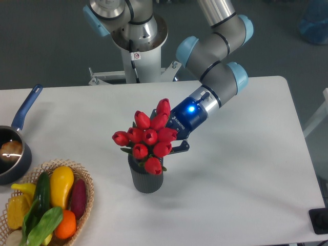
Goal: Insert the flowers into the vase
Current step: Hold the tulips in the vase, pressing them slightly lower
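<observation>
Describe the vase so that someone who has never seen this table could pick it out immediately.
On the white table, look near the middle, just right of the wicker basket of vegetables at the front left. There stands the vase, an upright dark grey cylinder with fine vertical ribs. Unlike the basket or the blue-handled saucepan at the left edge, it has red tulips at its mouth.

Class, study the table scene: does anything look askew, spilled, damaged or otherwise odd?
Only the flowers: the bunch leans to the upper right, toward the gripper, over the upright vase rather than standing straight. Nothing looks spilled or damaged.
</observation>
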Available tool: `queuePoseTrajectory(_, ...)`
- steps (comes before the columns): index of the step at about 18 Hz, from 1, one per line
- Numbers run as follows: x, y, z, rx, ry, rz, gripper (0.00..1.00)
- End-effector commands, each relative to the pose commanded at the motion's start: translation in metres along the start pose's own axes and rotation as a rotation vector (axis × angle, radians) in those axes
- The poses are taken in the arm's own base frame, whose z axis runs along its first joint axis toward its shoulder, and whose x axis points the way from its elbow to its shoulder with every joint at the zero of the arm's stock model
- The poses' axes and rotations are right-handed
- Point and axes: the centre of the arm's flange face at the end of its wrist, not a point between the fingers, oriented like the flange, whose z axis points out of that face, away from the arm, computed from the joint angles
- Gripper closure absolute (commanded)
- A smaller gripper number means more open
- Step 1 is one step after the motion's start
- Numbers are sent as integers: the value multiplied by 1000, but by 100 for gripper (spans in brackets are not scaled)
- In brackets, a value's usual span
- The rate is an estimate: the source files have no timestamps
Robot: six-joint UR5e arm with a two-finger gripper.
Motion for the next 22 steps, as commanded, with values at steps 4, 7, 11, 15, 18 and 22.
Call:
queuePoseTrajectory(4, -2, 5, 0, -1, 0, -8, 100)
queuePoseTrajectory(7, 0, 16, -4, -24, -6, 3, 100)
queuePoseTrajectory(11, 1, 21, -5, -29, -7, 15, 98)
queuePoseTrajectory(15, 3, 23, -5, -29, -6, 11, 93)
queuePoseTrajectory(18, 2, 22, -5, -29, -7, 15, 66)
queuePoseTrajectory(22, 2, 22, -6, -30, -8, 15, 0)
